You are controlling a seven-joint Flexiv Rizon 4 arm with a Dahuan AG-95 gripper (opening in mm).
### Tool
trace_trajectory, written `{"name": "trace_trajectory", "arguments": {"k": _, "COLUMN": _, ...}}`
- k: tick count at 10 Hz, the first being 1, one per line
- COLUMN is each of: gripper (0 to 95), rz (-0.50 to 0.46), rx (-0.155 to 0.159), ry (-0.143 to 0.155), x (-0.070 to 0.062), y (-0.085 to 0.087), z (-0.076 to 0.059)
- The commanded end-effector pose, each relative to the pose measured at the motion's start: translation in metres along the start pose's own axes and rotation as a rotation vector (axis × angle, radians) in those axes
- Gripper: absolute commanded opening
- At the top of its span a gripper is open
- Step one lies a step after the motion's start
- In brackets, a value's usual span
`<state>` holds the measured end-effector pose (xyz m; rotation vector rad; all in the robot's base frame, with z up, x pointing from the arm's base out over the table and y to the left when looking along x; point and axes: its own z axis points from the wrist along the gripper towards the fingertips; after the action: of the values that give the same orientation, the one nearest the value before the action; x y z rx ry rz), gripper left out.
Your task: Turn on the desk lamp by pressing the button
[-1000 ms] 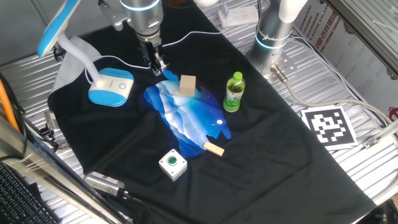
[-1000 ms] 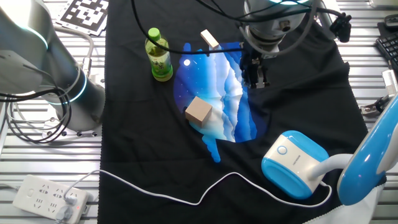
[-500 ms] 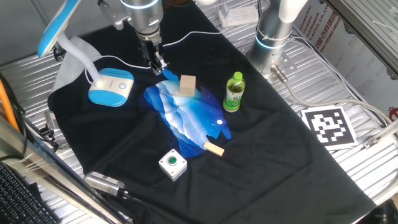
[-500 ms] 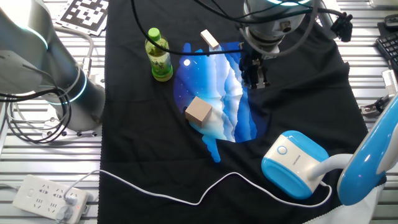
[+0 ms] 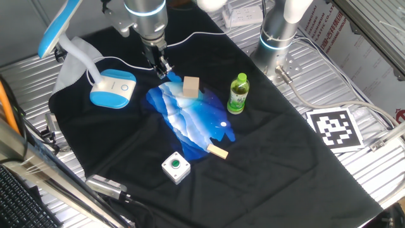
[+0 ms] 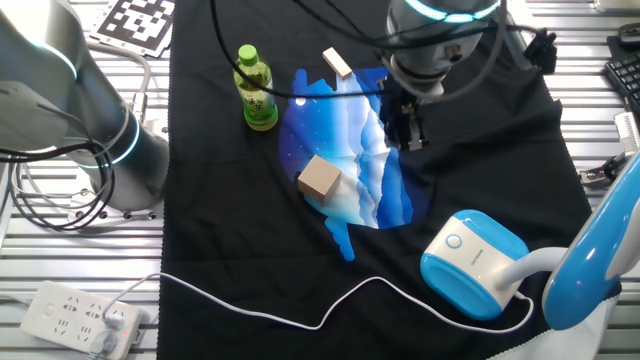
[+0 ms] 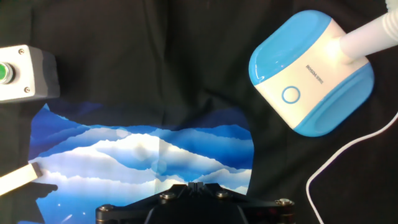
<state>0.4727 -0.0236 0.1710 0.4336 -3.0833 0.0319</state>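
End effector [image 5: 161,66] [image 6: 408,133] hangs above the edge of the blue-and-white printed patch [image 5: 190,117] [image 6: 350,150] [image 7: 143,155] on the black cloth [image 5: 266,158]; its fingers are clenched. The desk lamp [image 5: 112,87] [image 6: 475,262] [image 7: 311,71] sits apart from it on the worktop [image 5: 373,145], the button [image 5: 124,87] [image 6: 455,241] [image 7: 290,95] on top of its oval base, untouched. Farther out: 2 wooden blocks [image 5: 191,86] [image 6: 320,179], 1 green bottle [image 5: 237,94] [image 6: 255,87], 1 green-button box [image 5: 175,167] [image 7: 25,73].
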Motion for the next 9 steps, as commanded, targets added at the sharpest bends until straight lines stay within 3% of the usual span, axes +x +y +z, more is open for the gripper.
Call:
{"name": "trace_trajectory", "arguments": {"k": 1, "gripper": 0.0, "rz": -0.042, "rx": 0.018, "ry": 0.006, "x": -0.0044, "y": 0.0020, "z": 0.0040}}
{"name": "trace_trajectory", "arguments": {"k": 4, "gripper": 0.0, "rz": -0.115, "rx": 0.042, "ry": 0.011, "x": -0.0056, "y": 0.0025, "z": 0.0054}}
{"name": "trace_trajectory", "arguments": {"k": 6, "gripper": 0.0, "rz": -0.150, "rx": 0.062, "ry": -0.015, "x": -0.0062, "y": 0.0023, "z": 0.0071}}
{"name": "trace_trajectory", "arguments": {"k": 9, "gripper": 0.0, "rz": -0.157, "rx": 0.066, "ry": -0.033, "x": -0.0091, "y": -0.0037, "z": 0.0132}}
